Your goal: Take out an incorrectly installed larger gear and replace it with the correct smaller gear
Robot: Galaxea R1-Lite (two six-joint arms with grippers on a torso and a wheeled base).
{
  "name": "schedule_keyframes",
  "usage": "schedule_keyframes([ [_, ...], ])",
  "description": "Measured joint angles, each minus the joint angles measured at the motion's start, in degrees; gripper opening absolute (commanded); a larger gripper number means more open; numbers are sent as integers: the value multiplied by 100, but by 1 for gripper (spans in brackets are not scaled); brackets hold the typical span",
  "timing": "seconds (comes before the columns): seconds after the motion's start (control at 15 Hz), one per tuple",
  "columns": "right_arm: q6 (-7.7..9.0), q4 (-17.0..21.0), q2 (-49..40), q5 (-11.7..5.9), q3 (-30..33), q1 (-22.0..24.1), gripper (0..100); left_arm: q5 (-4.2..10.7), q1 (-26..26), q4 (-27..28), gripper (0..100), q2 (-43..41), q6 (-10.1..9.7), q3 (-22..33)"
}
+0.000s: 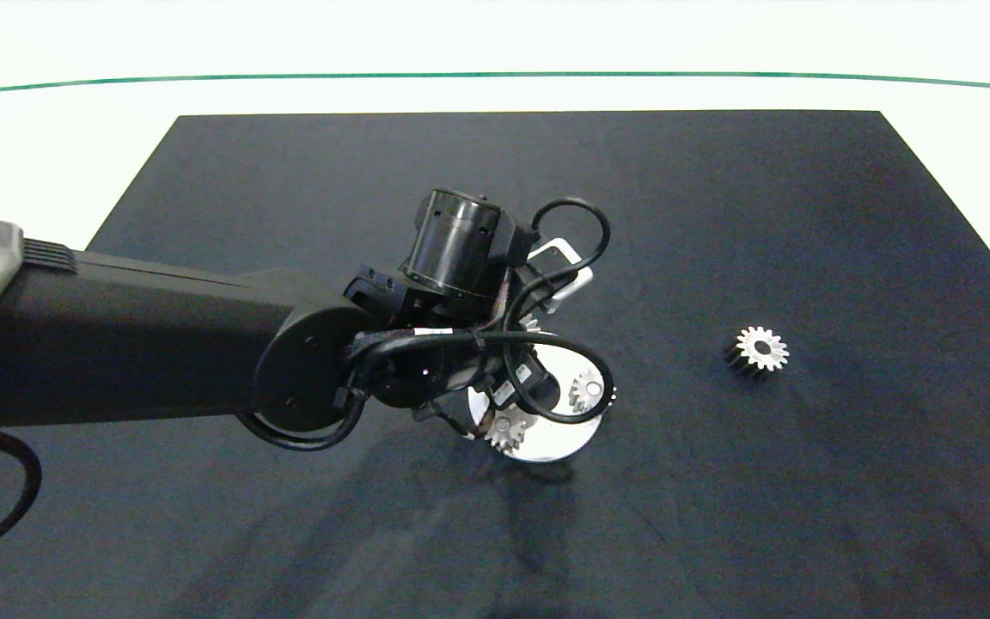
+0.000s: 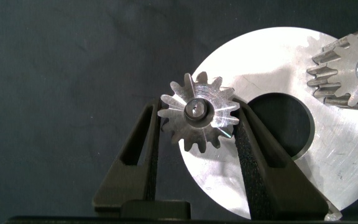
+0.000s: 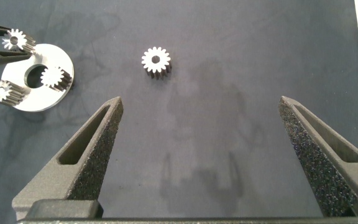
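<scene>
In the left wrist view my left gripper [image 2: 196,115] is shut on a silver gear [image 2: 199,112]; both pads press on its teeth. That gear sits on a pin at the edge of the round silver plate [image 2: 272,56]. Two more gears [image 1: 588,391] [image 1: 505,430] stand on the plate [image 1: 546,443], partly hidden under the left wrist and its cables. A fourth gear [image 1: 759,350] with an empty bore lies loose on the black mat to the right. By size I cannot tell which one is the larger gear. My right gripper [image 3: 201,99] hangs open well above the mat, with the loose gear [image 3: 156,61] ahead of it.
The black mat [image 1: 718,215] covers most of the white table. A green line [image 1: 495,76] runs along the table's far side. The plate has a round hole [image 2: 281,121] in its middle. The left arm's cable loops [image 1: 577,223] stand over the plate.
</scene>
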State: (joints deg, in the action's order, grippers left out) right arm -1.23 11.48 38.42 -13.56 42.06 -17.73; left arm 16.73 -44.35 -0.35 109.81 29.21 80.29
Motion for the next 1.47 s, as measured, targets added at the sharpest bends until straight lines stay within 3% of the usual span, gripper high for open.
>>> schedule_keyframes([
  [1.2,2,0,-11,11,-5,9,100,-5,-22,90,22,6,-9,-52],
  [1.27,2,-2,-11,9,-5,9,100,-6,-22,95,100,6,-11,-77],
  [1.47,2,-2,-11,11,-5,9,100,-5,-22,121,100,5,-9,-90],
])
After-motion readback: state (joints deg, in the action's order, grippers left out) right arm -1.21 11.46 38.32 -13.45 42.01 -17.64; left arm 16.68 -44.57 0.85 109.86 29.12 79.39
